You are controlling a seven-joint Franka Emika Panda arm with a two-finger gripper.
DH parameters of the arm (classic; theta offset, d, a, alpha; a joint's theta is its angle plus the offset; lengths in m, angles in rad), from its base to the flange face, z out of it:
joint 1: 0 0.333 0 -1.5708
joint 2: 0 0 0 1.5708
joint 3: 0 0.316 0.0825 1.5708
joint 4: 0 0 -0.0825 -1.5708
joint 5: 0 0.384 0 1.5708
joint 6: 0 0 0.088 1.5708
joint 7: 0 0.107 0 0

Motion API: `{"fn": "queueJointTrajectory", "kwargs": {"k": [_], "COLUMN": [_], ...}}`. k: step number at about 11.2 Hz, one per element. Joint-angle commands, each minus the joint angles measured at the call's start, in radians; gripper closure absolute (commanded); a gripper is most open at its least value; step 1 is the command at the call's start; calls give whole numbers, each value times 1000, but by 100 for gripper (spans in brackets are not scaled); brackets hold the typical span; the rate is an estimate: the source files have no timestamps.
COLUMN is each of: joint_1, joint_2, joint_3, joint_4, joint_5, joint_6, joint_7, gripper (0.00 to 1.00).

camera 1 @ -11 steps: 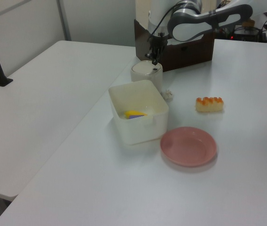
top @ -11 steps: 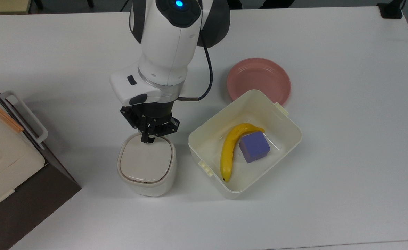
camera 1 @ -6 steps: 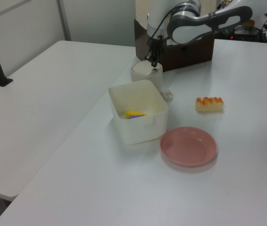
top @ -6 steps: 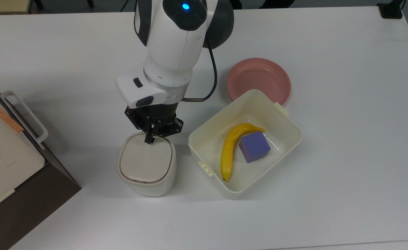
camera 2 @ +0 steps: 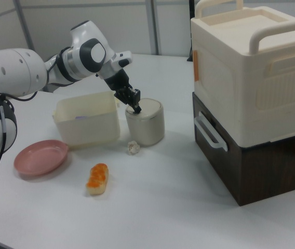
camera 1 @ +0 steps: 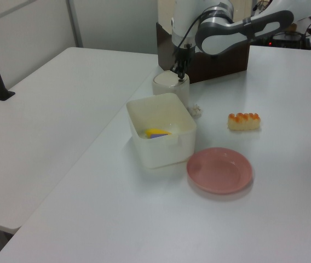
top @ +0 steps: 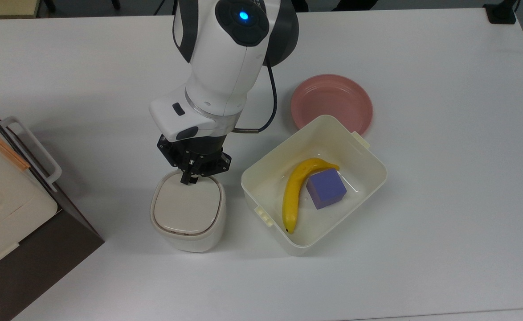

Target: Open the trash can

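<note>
Now | jaws (top: 189,179) over trash can (top: 187,216) lid's rear edge | lid closed

Bright even overhead light, soft short shadows, mild haze, no glare

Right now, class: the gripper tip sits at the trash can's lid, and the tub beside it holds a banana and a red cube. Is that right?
Not quite. The cube is purple, as the top view shows. The gripper at the trash can lid and the banana in the tub are right.
</note>
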Motion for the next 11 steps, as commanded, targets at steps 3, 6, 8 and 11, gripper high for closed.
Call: {"fn": "queueJointTrajectory", "kwargs": {"k": [3,6,8,11], "joint_1": [22,18,-33,-167], "joint_2": [-16,-14,-42,-152], "joint_3": [1,1,-5,-5], "joint_4": [-70,-61,2,17], "joint_5": [-36,-54,77,349], "joint_6": [-10,-9,-9,-62], "joint_7": [-9,2,-5,-148], "gripper": [100,100,100,100]}}
